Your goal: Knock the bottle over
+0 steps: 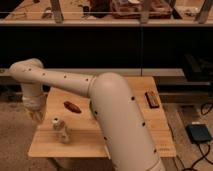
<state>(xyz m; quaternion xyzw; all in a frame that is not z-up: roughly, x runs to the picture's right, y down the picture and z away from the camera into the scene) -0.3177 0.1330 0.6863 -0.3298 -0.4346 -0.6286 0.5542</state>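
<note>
The bottle [61, 131] is small and whitish with a mottled body and a white cap. It stands upright near the front left of the wooden table [125, 145]. My white arm sweeps from the lower right across the table to the left, and its end bends down past the table's left edge. The gripper [34, 113] hangs there, left of and slightly behind the bottle, a short gap away and not touching it.
A red-brown object [71, 106] lies on the table behind the bottle. A dark flat object [151, 99] lies near the table's right edge. A grey-blue pedal [200, 132] sits on the floor at right. Dark shelving runs behind the table.
</note>
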